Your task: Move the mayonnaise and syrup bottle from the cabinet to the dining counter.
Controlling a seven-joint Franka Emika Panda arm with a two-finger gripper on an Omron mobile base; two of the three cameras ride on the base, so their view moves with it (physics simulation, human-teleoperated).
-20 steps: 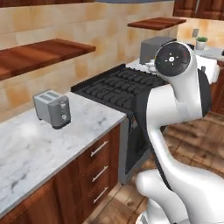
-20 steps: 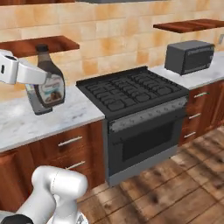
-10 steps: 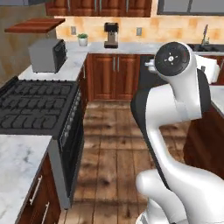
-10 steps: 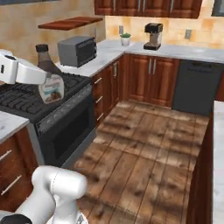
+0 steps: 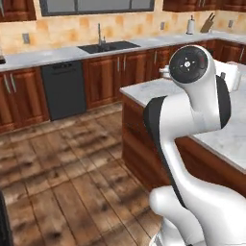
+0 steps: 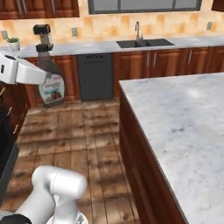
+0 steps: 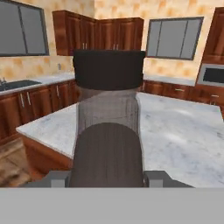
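1. From my seat, the slim dark brown syrup bottle with a black cap and pale label (image 6: 50,81) is up in the air in the right base view. It hangs over the wooden plank floor (image 6: 87,131), well off to the left of the island.
2. The fingers (image 6: 43,78) are clamped shut on that syrup bottle. In the right base view the white forearm comes in from the left edge and ends right at the bottle's shoulder. I can't see the finger tips themselves there, they're tucked against the bottle.
3. Hand view is pretty much staring at the bottle's back: black cap (image 7: 108,69) on top, ribbed neck below it, dark rounded body (image 7: 107,153) at the bottom.
4. Behind the bottle in the hand view sits the big island worktop with a white-grey marble top on a dark wood-panelled base (image 7: 175,127). The bottle isn't touching it.
5. In the right base view the same marble worktop takes up the right half, with bare marble wherever I look.
6. Along the far wall there's a marble counter with a dark sink and tap (image 6: 140,41), a black dishwasher front (image 6: 95,76) below it, reddish wood cupboards on either side.
7. The left base view has the arm's white elbow with its round dark joint cap (image 5: 190,65) in front of the island.
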